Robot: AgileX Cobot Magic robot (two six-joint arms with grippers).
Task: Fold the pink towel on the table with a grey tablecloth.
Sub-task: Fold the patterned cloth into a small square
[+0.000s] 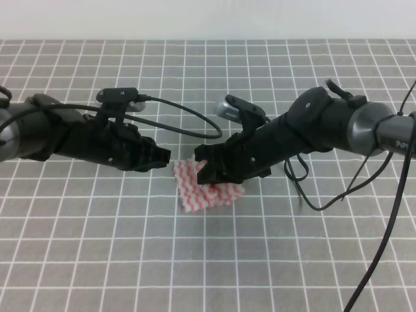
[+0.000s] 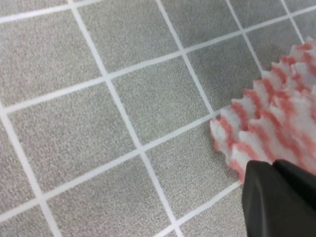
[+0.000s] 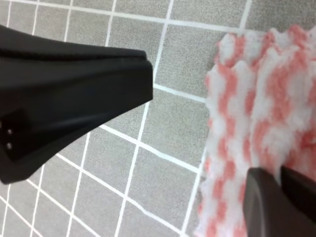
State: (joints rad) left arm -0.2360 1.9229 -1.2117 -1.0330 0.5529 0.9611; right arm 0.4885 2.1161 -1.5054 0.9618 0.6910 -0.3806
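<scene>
Exterior high view: the grey gridded bench (image 1: 208,273) fills the foreground. The pink towel (image 1: 207,188) lies at mid-bench, bunched. The left hand (image 1: 162,156) sits just beside the towel's left edge; whether it is clenched or released cannot be told. The right hand (image 1: 209,170) rests on the towel's upper part; its grip state is unclear here.

Left wrist view: one dark fingertip (image 2: 276,202) at lower right overlaps the towel's (image 2: 276,118) jagged corner.

Right wrist view: a fingertip (image 3: 276,205) presses on the towel (image 3: 256,108); the other finger (image 3: 74,94) stands well apart over bare bench, so the hand is released.
</scene>
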